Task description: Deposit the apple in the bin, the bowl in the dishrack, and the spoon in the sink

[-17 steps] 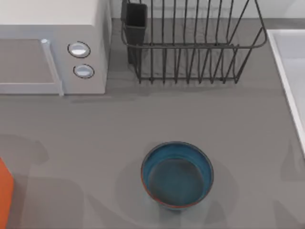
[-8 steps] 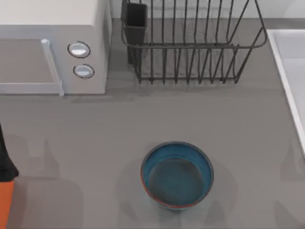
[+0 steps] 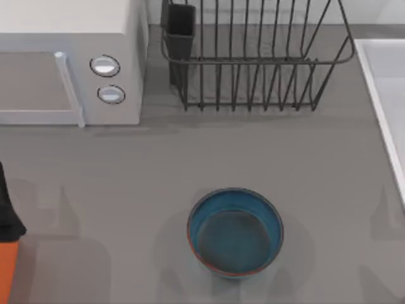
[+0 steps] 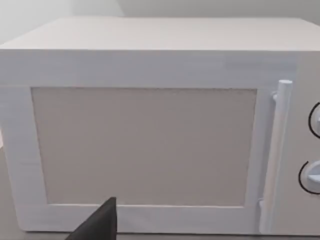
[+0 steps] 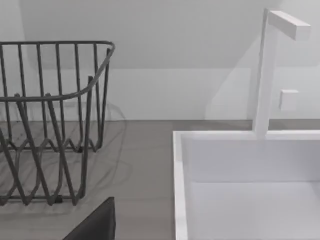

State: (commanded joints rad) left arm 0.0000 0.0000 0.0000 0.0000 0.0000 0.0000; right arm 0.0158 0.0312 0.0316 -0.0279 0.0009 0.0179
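Bowl (image 3: 235, 232) before unlabelled dishrack (image 3: 256, 54)

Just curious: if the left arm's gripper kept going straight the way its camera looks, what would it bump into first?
Probably the white microwave: its closed door faces the left wrist view squarely, though depth is unclear.

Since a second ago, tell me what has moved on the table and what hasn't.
A dark part of my left arm has come into the top view at the table's left edge, above the orange object, covering some of it. The bowl, dishrack, microwave and sink stayed put.
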